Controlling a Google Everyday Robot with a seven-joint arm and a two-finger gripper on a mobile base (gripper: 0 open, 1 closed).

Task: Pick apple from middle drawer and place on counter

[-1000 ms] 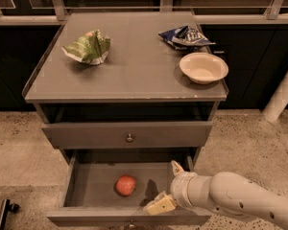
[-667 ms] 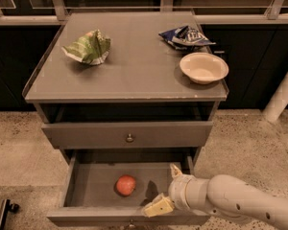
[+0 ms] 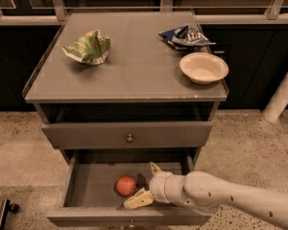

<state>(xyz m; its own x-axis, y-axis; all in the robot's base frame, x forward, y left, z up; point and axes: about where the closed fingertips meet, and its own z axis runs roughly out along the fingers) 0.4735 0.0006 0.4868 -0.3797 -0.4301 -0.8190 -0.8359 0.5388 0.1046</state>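
Low in the frame, left of centre, the apple (image 3: 126, 185) rests free on the floor of the pulled-out middle drawer (image 3: 93, 190). It is round, so you have no long axis to line up with, and which way its stem points cannot be told. Just to its right, your end effector (image 3: 141, 186) reaches in from the lower right, fingers spread wide and facing the apple, likely so they can close around it. It holds nothing yet. Above, the other drawer (image 3: 86, 134) is shut. On the table (image 3: 134, 75) lie a green wrapper (image 3: 89, 47), a blue bag (image 3: 185, 35) and a white bowl (image 3: 204, 67).
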